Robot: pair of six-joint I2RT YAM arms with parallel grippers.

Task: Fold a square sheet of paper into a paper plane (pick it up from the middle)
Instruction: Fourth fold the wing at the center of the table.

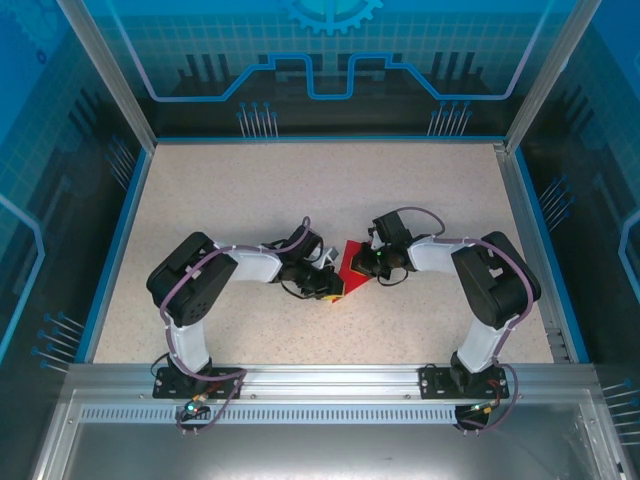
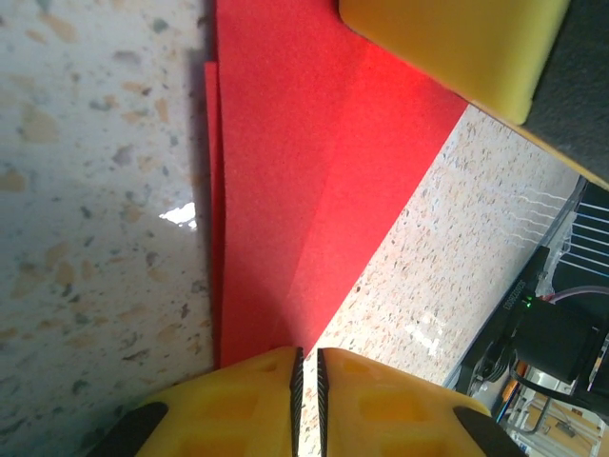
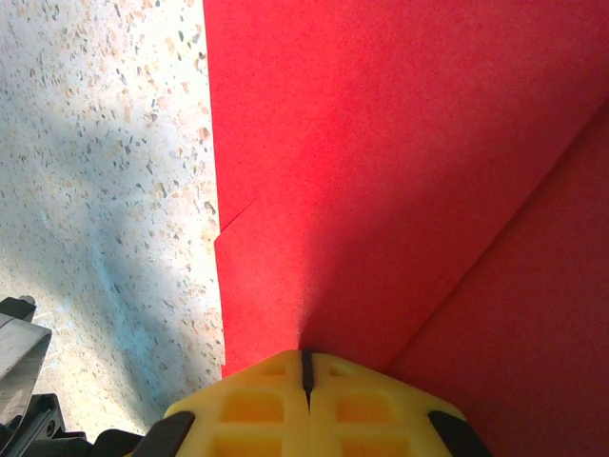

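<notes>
Speckled beige table (image 1: 200, 200), blue-rimmed, inside clear-walled booth with blue circuit graphics. Red sheet (image 1: 352, 262) lies mid-table between my two arms, part-folded: doubled edge and slanted crease show in wrist views. Right fingers (image 3: 295, 373) fully closed, tips bearing down on sheet; I read that as anchor keeping fold flat. Left fingers (image 2: 285, 371) nearly closed, thin slit left, sheet's narrow corner running into them, looks nipped, likely ready to draw next flap over.
</notes>
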